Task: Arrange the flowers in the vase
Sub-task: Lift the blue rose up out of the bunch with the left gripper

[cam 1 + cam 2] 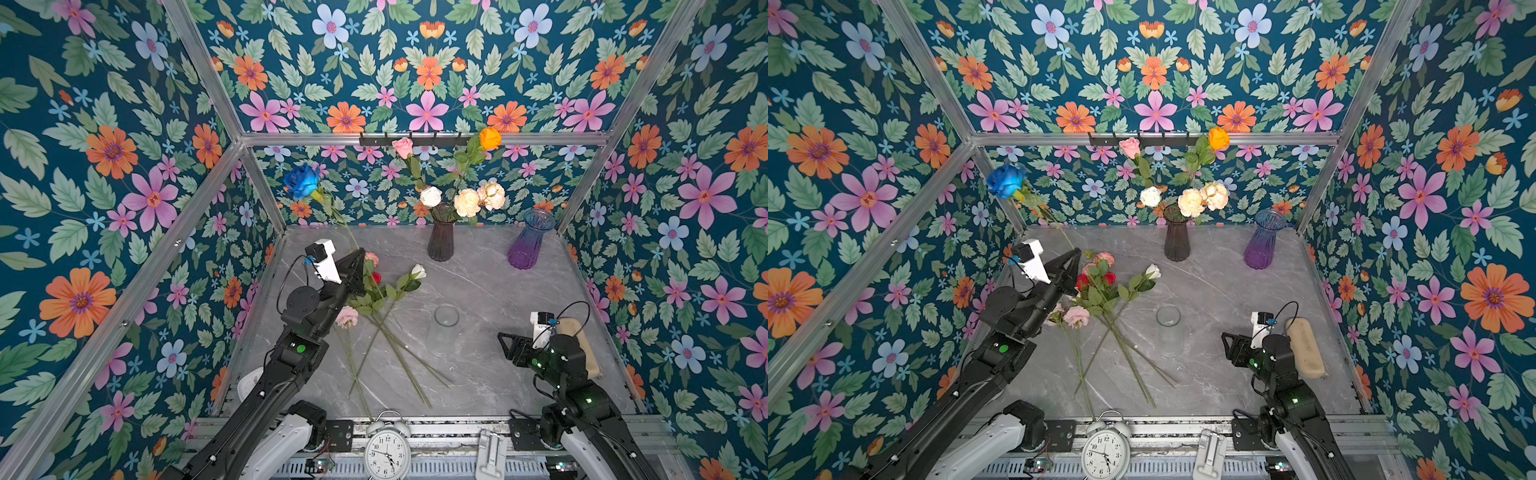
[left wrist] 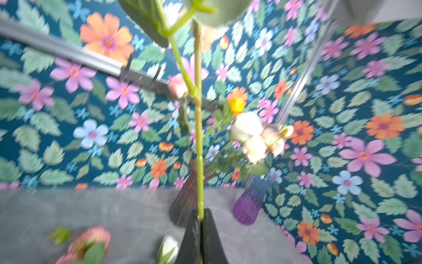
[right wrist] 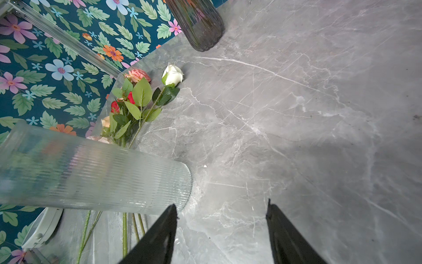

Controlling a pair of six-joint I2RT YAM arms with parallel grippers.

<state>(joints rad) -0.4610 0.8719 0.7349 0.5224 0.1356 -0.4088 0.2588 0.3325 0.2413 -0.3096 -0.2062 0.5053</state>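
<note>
Left gripper is clamped on the stem of the blue rose, with the head up high at 10 o'clock, close by the post in a top view.

Here's the worry: that's a long stem with a heavy head, pinched between two thin jaws, so a quick swing could twist it in the grip or slap the bloom against the post. The dark vase at 12 o'clock is already crowded with pink, orange and cream heads. A stem coming in at a slant could catch those leaves or nudge the vase over. How much stem hangs below the jaws is hidden, and too little would leave nothing to feed into the neck.

Left arm reaches from 7 o'clock out over the table, wrist lifted, gripper tilted up and away. Its wrist view is blurred, with the stem crossing the dark vase.

Right gripper sits low at 4 o'clock, jaws spread on nothing, aimed towards the clear vase at centre. The purple vase at 1 o'clock is empty. Loose flowers lie crossed at 9 o'clock.
</note>
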